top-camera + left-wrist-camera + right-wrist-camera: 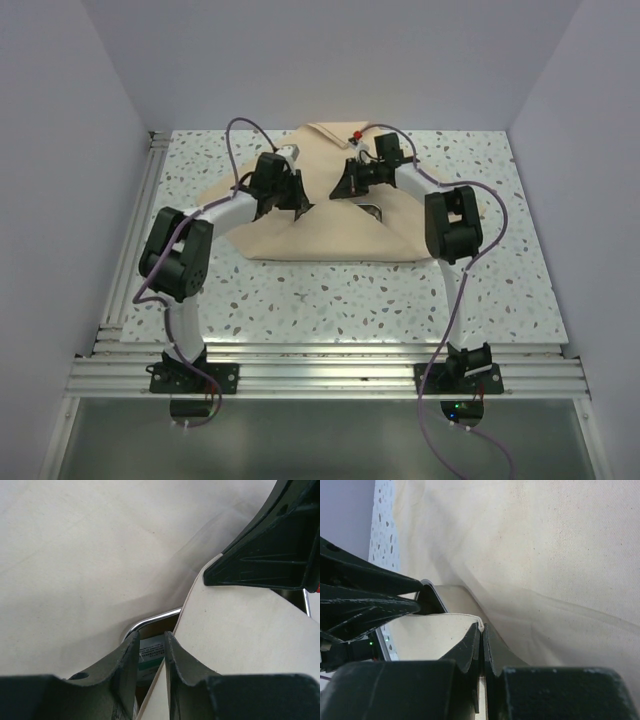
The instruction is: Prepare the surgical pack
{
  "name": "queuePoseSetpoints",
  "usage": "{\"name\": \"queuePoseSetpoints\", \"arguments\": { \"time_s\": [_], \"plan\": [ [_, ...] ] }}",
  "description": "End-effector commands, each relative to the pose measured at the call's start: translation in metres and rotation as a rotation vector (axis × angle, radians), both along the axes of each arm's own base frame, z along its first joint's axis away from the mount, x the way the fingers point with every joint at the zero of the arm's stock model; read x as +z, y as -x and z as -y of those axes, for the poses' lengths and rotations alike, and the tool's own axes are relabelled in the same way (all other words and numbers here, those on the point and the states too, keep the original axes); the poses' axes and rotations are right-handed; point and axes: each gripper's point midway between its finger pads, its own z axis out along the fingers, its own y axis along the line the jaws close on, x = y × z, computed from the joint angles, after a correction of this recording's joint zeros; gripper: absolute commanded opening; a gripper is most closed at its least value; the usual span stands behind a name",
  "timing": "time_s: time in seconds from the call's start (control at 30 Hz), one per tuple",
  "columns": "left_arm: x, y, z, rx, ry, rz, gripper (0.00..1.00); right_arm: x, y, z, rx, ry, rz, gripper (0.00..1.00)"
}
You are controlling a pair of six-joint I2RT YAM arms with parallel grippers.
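The tan cloth sheet (330, 238) lies on the table, its near edge folded up over the steel tray (373, 211), of which only a corner shows. My right gripper (350, 186) is above the tray. In the right wrist view it (482, 626) is shut on a raised edge of the cloth (545, 555). My left gripper (299, 200) is just left of the tray. In the left wrist view its jaws (151, 636) stand slightly apart over the tray's rim (150, 620). A printed packet (151, 655) shows through the gap, and a cloth flap edge (240, 630) runs beneath. Scissors and forceps are hidden.
The speckled tabletop (330, 300) surrounds the cloth. Aluminium rails run along the left side (135, 230) and the near edge (330, 370). White walls close in the back and both sides. Purple cables (245, 130) loop above both arms.
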Motion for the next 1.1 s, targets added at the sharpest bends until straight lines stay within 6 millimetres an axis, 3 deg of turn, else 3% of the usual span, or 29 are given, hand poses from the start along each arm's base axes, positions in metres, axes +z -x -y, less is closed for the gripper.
{"name": "queuePoseSetpoints", "arguments": {
  "time_s": [0.0,0.17,0.43,0.77,0.9,1.07],
  "plan": [
    [0.05,-0.014,-0.019,0.084,0.012,0.104,0.31,0.008,-0.008,-0.002,0.02,-0.06,0.005,0.0],
    [0.065,-0.014,-0.029,0.12,0.01,0.127,0.32,0.001,-0.009,0.002,0.031,-0.125,-0.055,0.0],
    [0.06,-0.015,-0.026,0.109,0.012,0.111,0.32,-0.018,-0.014,0.009,0.009,-0.16,-0.133,0.0],
    [0.059,-0.007,-0.042,0.159,-0.023,0.117,0.32,-0.064,-0.011,0.016,-0.039,-0.08,-0.218,0.0],
    [0.064,-0.004,-0.057,0.197,-0.012,0.127,0.32,-0.069,-0.012,0.015,-0.065,-0.09,-0.264,0.0],
    [0.064,-0.001,-0.055,0.183,0.006,0.113,0.32,-0.069,-0.002,0.018,-0.077,-0.054,-0.328,0.0]
  ]
}}
